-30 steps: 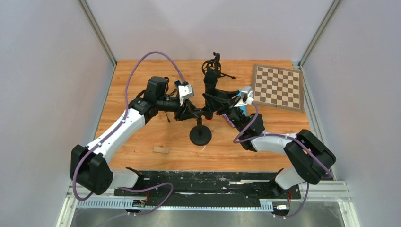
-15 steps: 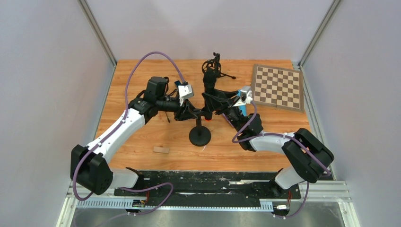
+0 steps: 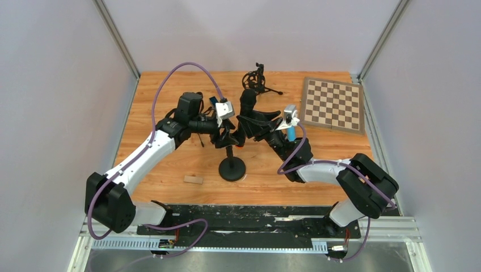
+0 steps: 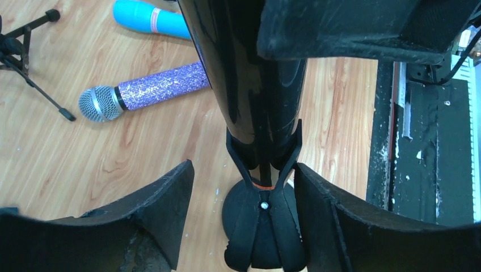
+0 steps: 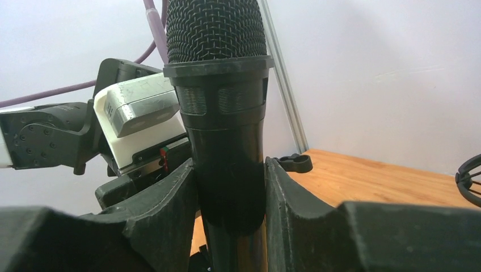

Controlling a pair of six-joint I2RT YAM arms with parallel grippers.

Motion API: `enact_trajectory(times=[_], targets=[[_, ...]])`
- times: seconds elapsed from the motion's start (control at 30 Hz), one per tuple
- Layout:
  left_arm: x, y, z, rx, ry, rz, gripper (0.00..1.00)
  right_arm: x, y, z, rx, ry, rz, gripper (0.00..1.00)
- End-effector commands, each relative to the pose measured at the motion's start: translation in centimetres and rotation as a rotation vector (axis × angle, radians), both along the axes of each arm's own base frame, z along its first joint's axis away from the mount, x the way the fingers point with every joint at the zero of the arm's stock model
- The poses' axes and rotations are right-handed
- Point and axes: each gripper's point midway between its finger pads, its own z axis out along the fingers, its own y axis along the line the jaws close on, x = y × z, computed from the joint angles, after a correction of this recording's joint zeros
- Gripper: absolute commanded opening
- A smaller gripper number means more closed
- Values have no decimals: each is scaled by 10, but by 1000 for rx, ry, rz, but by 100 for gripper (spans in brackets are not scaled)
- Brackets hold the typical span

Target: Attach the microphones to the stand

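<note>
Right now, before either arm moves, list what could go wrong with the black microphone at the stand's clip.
1. The right jaws clamp the black microphone, whose lower end sits in the clip; the left jaws stand open beside it, so a sideways pull may tip the stand on its round base.
2. The purple microphone and blue microphone lie on the table close by; a toppling stand could hit them.

3 mics: 1 black mic (image 5: 227,141), 1 lt blue mic (image 4: 150,18), 1 purple glitter mic (image 4: 144,93). 3 stands: 1 round-base stand (image 3: 232,168), 2 small tripod stands (image 3: 258,79). 1 checkerboard (image 3: 332,105). 1 wood block (image 3: 193,179). 2 arms: left arm (image 3: 144,156), right arm (image 3: 323,167).
</note>
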Motion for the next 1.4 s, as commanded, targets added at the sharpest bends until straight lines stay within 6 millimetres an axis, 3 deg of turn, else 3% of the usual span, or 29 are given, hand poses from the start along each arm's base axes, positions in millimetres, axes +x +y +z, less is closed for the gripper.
enact_trajectory(times=[0.0, 0.4, 0.57, 0.77, 1.13, 1.37], targets=[[24, -2, 14, -17, -131, 51, 77, -49, 1, 58, 204, -128, 196, 0], [22, -2, 18, -27, -135, 50, 85, -45, 8, 40, 150, -122, 178, 0], [22, 4, 25, -29, -183, 77, 99, -44, 12, 33, 116, -138, 167, 0], [24, 15, 43, -47, -271, 141, 100, -44, 17, 20, 65, -153, 154, 0], [33, 61, 91, -122, -504, 375, 100, -46, 24, 10, -23, -211, 122, 0], [39, 93, 108, -148, -575, 523, 100, -40, 35, 3, -99, -181, 122, 0]])
